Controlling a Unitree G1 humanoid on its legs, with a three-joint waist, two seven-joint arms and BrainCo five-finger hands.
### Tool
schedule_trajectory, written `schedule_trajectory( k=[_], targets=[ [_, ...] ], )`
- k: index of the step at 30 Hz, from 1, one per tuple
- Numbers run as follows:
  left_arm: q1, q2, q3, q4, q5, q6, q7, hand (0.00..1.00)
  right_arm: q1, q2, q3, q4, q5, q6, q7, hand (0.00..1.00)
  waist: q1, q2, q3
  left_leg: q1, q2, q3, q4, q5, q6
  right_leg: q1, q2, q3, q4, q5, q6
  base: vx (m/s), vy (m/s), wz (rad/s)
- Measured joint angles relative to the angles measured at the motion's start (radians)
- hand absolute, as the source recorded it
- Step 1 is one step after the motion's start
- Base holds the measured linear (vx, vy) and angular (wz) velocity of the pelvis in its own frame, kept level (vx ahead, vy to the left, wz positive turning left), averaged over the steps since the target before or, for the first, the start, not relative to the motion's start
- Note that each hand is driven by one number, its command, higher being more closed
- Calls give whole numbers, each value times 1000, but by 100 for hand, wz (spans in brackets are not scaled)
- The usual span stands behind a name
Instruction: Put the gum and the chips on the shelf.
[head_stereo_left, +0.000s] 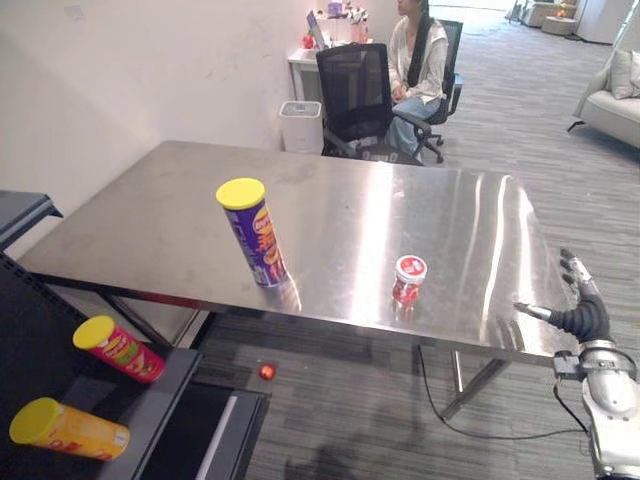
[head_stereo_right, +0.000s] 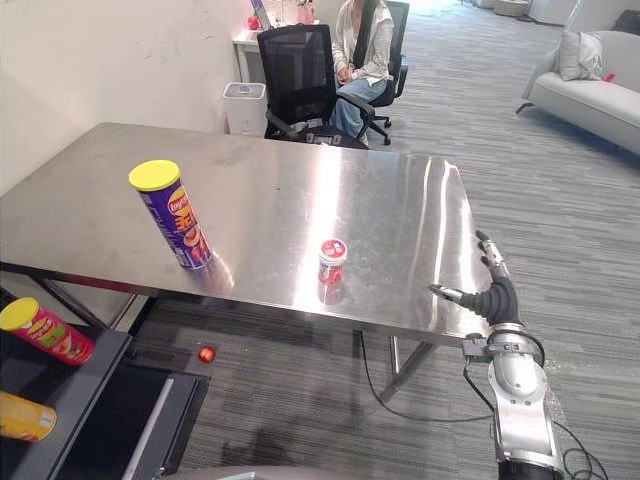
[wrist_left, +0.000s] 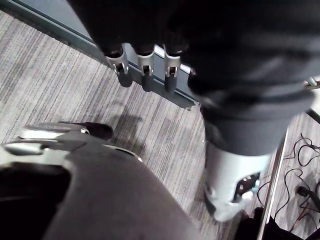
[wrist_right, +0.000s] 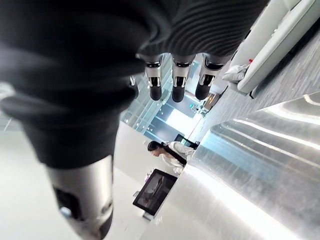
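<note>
A purple chips can (head_stereo_left: 255, 235) with a yellow lid stands upright on the steel table (head_stereo_left: 330, 190), near its front edge. To its right sits the gum (head_stereo_left: 408, 280), a small red and white tub. The black shelf (head_stereo_left: 172, 375) is at the lower left, below table height. My right hand (head_stereo_left: 583, 312) hovers open by the table's near right corner, well right of the gum, its fingers (wrist_right: 173, 80) straight and holding nothing. In the left wrist view my left hand's fingers (wrist_left: 144, 67) hang straight over the carpet with nothing in them.
On the shelf stand a red chips can (head_stereo_left: 118, 348) and an orange one (head_stereo_left: 68, 428). A small red ball (head_stereo_left: 267, 372) is on the floor under the table. Behind the table are a black office chair (head_stereo_left: 355, 95), a seated person (head_stereo_left: 415, 60) and a white bin (head_stereo_left: 301, 125).
</note>
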Motion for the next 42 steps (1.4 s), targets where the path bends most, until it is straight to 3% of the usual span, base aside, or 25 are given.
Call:
schedule_trajectory(
  k=[21, 42],
  targets=[
    [-7, 21, -36, 1, 0, -1, 1, 0, -188, -24, 320, 137, 3, -8, 43, 0, 5, -13, 53, -57, -16, -77, 35, 6, 4, -5, -8, -55, -3, -1, -3, -24, 0, 8],
    [-23, 20, -13, 0, 1, 0, 32, 0, -324, 56, 338, 281, 11, 5, -7, 0, 32, -30, 101, -62, -22, -109, -20, 44, 8, -16, -9, -82, -6, 0, -5, 3, 0, 4]
  ],
)
